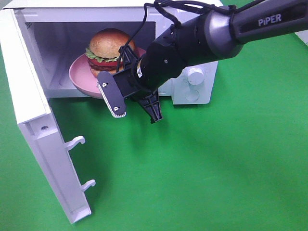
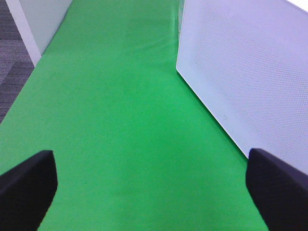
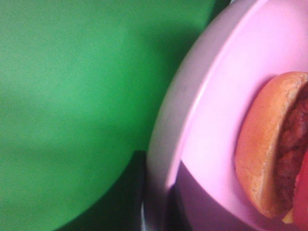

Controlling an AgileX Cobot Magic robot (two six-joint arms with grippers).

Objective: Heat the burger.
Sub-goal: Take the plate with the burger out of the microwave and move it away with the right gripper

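My right gripper [image 1: 126,82] is nearly closed, pinching the rim of the pink plate [image 1: 79,77]; the burger [image 1: 108,51] sits on that plate, part-way inside the open microwave [image 1: 195,89], the plate's near edge overhanging the opening; my left gripper [image 2: 151,185] stands fully spread over the green mat [image 2: 120,120], holding nothing, beside the microwave door [image 2: 245,72].
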